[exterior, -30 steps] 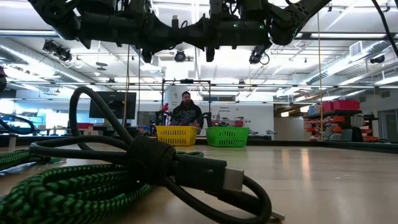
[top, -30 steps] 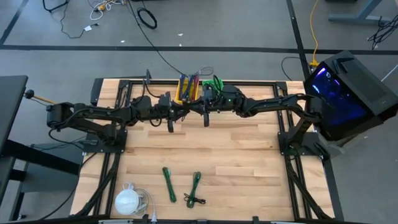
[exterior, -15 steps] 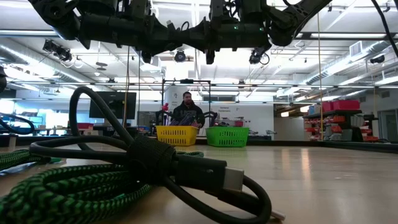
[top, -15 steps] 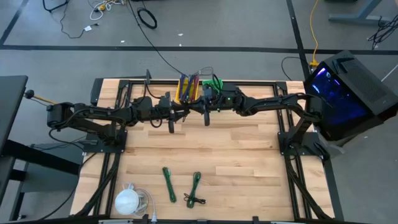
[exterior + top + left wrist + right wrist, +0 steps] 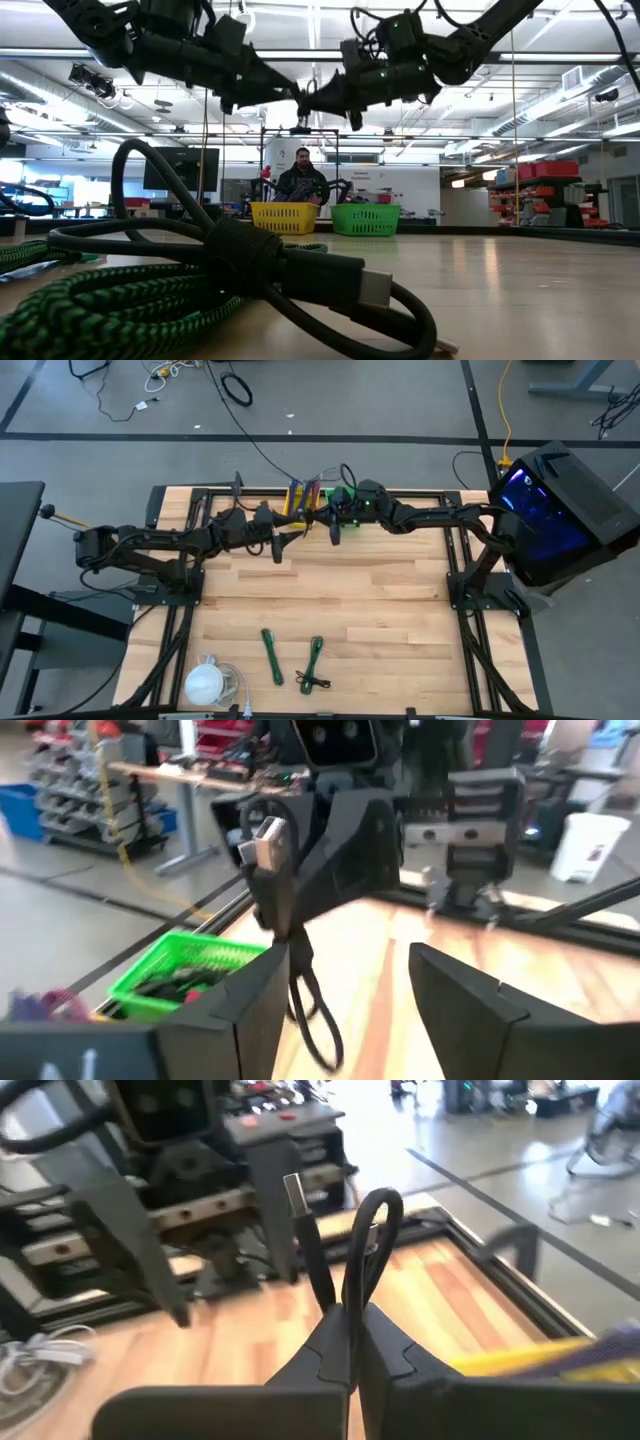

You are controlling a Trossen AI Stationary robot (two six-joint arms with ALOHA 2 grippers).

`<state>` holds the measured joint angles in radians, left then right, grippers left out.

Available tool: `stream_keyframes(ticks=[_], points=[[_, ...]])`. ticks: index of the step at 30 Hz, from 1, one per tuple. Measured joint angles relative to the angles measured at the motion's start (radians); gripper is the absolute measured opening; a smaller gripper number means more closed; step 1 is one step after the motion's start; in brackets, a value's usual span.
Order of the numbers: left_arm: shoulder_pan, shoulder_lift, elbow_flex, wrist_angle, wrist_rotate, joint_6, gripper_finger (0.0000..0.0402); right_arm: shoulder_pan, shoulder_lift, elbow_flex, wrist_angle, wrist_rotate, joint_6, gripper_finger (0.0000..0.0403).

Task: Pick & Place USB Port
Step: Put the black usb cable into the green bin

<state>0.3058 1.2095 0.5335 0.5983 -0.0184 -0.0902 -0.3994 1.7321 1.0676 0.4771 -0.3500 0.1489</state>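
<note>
We find the right gripper (image 5: 340,1342) closed on a dark USB cable (image 5: 335,1260), raised above the table's (image 5: 380,610) far edge near the green bin (image 5: 190,970). Its metal plug and a loop stick out past the fingers. The left gripper (image 5: 345,985) stands close opposite, fingers (image 5: 260,995) spread apart and holding nothing. Two green cables (image 5: 272,656) lie at the table's near edge.

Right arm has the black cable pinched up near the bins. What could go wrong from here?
1. The right gripper pinches the black USB cable at a fold, with plug and loop sticking free; it may slip or twist.
2. The open left gripper sits right by that cable, so the arms might collide.
3. The green bin adjoins the yellow bin; a misdrop seems possible.
</note>
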Motion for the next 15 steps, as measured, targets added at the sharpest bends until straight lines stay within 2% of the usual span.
stream_keyframes(ticks=[5, 15], points=[[0.044, 0.0, 0.0, -0.074, -0.016, -0.004, 0.0216, -0.07, 0.0, 0.0, -0.095, 0.016, -0.004, 0.0001], [0.046, 0.0, 0.0, -0.184, -0.005, -0.036, 0.0211, -0.215, 0.0, 0.0, -0.332, 0.205, -0.027, 0.0001]])
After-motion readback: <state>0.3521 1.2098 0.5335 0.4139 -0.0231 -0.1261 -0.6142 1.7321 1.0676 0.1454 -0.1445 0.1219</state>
